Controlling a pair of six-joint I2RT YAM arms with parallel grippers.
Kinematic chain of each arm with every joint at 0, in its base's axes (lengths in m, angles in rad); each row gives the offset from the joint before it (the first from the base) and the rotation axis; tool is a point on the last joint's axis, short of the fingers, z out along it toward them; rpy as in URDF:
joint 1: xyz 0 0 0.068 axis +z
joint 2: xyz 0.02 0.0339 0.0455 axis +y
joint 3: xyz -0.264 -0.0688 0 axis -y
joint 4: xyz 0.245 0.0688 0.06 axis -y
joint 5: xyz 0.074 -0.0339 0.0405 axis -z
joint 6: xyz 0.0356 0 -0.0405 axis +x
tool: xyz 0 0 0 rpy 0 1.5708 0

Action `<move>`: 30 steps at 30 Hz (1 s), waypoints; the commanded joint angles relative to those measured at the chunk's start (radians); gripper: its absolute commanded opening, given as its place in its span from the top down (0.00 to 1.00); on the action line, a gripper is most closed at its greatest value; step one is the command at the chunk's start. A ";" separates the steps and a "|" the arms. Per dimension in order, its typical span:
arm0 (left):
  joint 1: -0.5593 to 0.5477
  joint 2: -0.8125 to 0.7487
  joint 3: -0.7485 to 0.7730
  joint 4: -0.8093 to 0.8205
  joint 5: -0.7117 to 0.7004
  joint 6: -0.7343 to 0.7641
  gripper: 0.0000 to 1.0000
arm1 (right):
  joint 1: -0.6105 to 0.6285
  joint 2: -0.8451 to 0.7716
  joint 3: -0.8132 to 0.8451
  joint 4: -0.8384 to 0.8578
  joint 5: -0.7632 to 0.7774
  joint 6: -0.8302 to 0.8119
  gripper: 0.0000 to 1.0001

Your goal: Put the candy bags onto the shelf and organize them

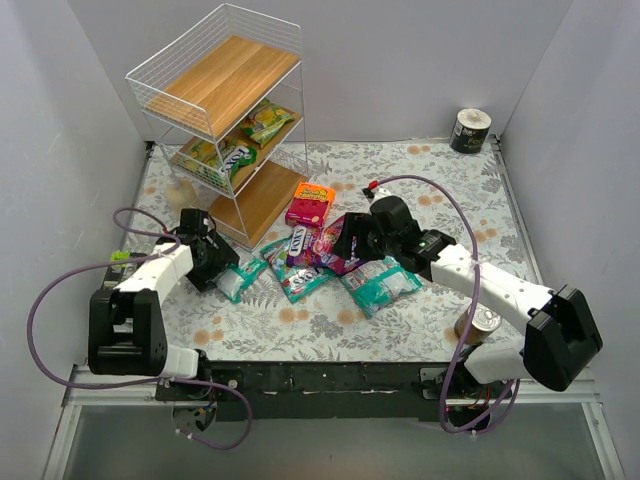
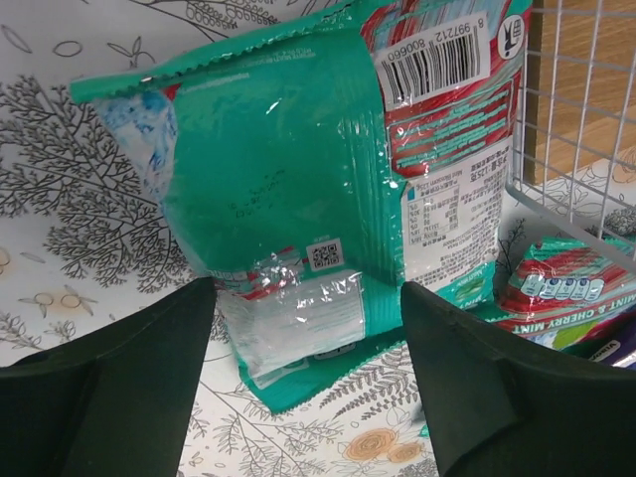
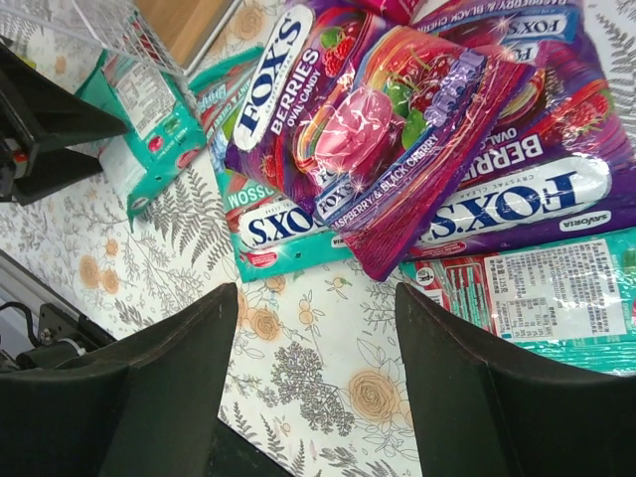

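The shelf (image 1: 222, 110) stands at the far left, and its middle tier holds two yellow-green candy bags (image 1: 265, 122). Several more bags lie in a loose pile on the table. A teal bag (image 2: 288, 179) lies face down with its near end between my left gripper's open fingers; that gripper (image 2: 308, 397) is low over it (image 1: 222, 272). Purple FOX'S bags (image 3: 378, 119) overlap a teal FOX'S bag (image 3: 288, 234), with another teal bag (image 3: 537, 298) beside them. My right gripper (image 3: 318, 368) is open and empty over bare tablecloth just in front of the purple bags (image 1: 340, 245).
An orange-pink box (image 1: 310, 203) lies by the shelf's foot. A metal can (image 1: 478, 325) stands by the right arm's base, and a dark roll (image 1: 470, 130) at the far right corner. Grey walls enclose the table. The shelf's wire side (image 2: 566, 99) is close to the right of the left gripper.
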 commanded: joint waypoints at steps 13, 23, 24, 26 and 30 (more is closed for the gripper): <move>-0.123 -0.019 -0.125 0.038 0.145 -0.051 0.38 | 0.003 -0.096 -0.039 -0.022 0.073 0.031 0.30; -0.283 -0.149 -0.274 0.015 0.209 -0.222 0.38 | 0.003 -0.060 -0.015 -0.051 0.063 0.035 0.28; -0.288 -0.169 -0.280 0.012 0.212 -0.222 0.38 | 0.003 -0.052 -0.013 -0.054 0.057 0.037 0.28; -0.300 -0.180 -0.282 0.005 0.223 -0.228 0.38 | 0.003 -0.029 -0.002 -0.068 0.036 0.037 0.25; -0.305 -0.206 -0.224 -0.048 0.223 -0.237 0.37 | 0.006 0.014 0.028 -0.083 -0.011 0.023 0.20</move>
